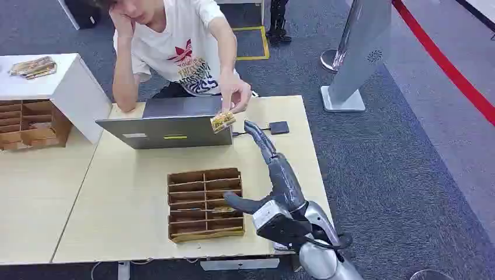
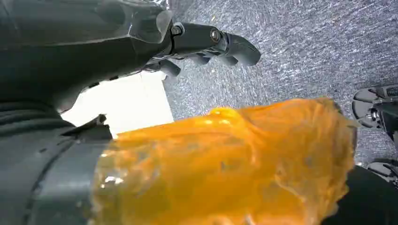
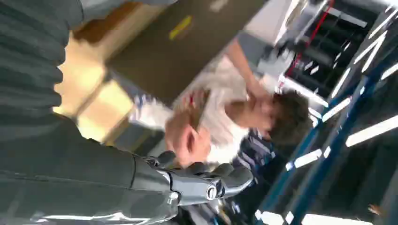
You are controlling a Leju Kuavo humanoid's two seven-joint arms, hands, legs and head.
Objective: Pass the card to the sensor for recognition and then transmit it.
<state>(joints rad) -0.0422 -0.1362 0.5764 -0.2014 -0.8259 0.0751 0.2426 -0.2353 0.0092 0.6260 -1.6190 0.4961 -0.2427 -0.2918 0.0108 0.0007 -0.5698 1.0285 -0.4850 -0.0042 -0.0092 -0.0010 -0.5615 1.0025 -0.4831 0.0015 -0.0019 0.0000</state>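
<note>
A person across the table pinches the patterned card (image 1: 222,121) in one hand, just in front of the laptop's right corner. My right hand (image 1: 282,177) reaches over the table toward it, fingers stretched out and apart, thumb to the side, holding nothing; its fingertips (image 1: 252,126) are a short way right of the card. The small black sensor (image 1: 279,127) lies flat on the table just beyond my fingertips, cabled to the laptop. The right wrist view is blurred and shows my right hand (image 3: 197,183) under the person's hand holding the card (image 3: 193,108). My left hand (image 2: 213,41) hangs over grey carpet, holding nothing.
A grey laptop (image 1: 169,124) stands open facing the person. A brown divided wooden tray (image 1: 204,204) sits near the table's (image 1: 128,198) front edge, left of my right arm. At the far left are a white box (image 1: 70,87) with cards on top and another wooden organizer (image 1: 29,125).
</note>
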